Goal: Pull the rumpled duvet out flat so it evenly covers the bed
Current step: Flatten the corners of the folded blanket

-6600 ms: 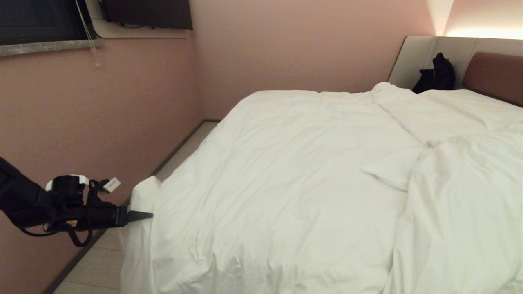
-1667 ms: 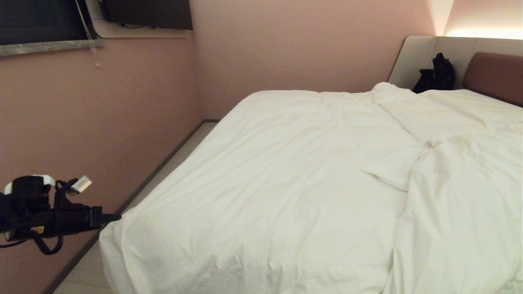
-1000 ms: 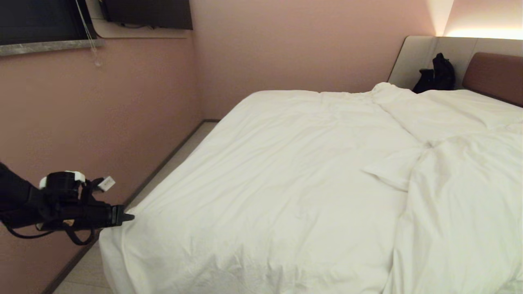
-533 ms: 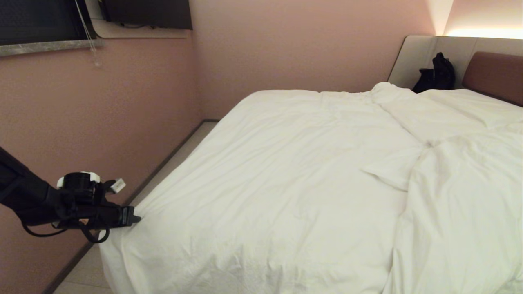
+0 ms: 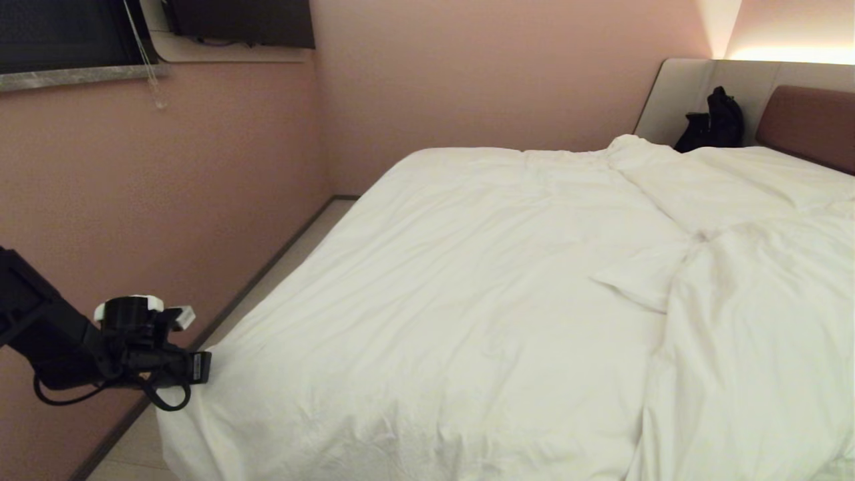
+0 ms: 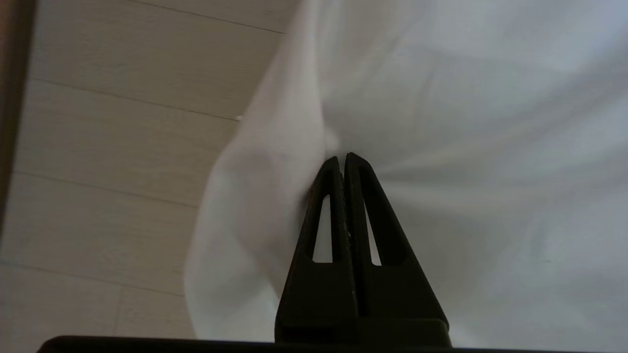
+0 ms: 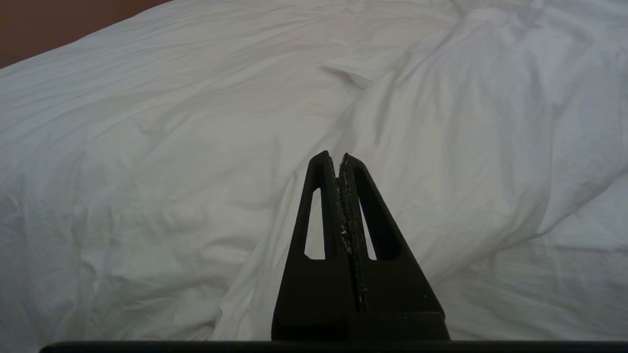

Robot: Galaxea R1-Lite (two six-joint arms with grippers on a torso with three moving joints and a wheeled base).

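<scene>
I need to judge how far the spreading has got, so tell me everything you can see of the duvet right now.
The duvet is a big, puffy white quilt in a creased cotton-looking cover, lying across the bed. Its left part lies fairly flat with fine wrinkles; on the right a thicker fold is bunched over it, with a small flap sticking out. The near left corner hangs over the floor, pinched in the shut jaws of the left gripper. The right gripper, shut and empty, hovers above the rumpled part.
</scene>
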